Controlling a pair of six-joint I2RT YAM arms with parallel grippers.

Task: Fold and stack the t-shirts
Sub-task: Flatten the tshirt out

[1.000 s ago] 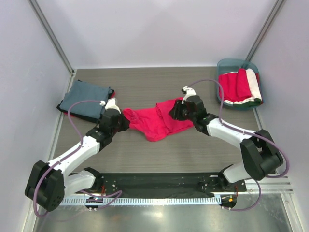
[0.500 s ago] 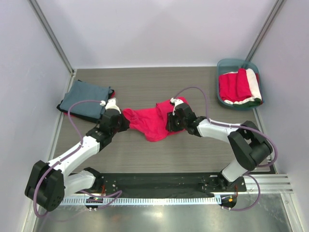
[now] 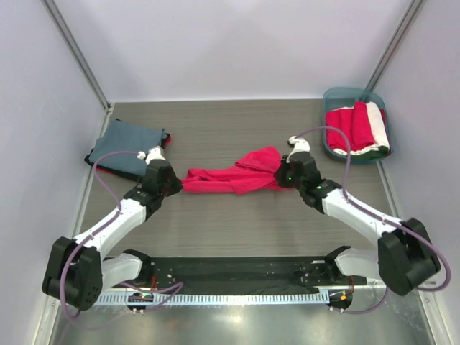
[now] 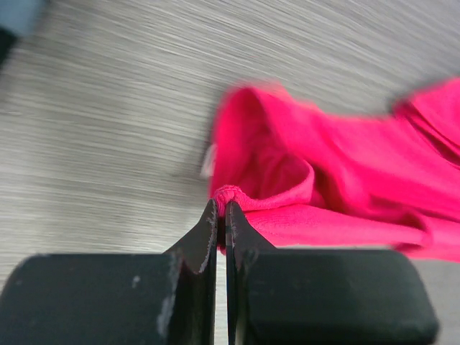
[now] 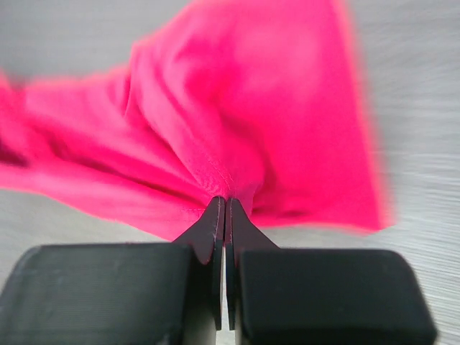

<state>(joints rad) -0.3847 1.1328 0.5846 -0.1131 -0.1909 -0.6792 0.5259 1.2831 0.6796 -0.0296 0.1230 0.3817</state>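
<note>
So the left claw [image 4: 221, 205] is pinched right down on a bunched edge of the bright crimson-red cloth t-shirt [image 3: 233, 176]. There's barely a sliver between the jaws, and a little roll of fabric pokes out at the tips. The right claw [image 5: 221, 201] is the same deal, clamped tight on a stitched fold at the other end, with cloth fanning away from it.

The shirt is strung out between the two in a long rumpled band. Its long axis runs left to right across the middle of the grey wood-grain desk [image 3: 237, 223]. It's thin and ropey toward the left claw, and wider and heaped up toward the right one.

Further out, a folded slate blue-grey t-shirt [image 3: 126, 147] lies flat at the far left, well apart from the red one. At the far right corner a teal plastic tub [image 3: 338, 97] holds folded red and white t-shirts [image 3: 356, 128].
</note>
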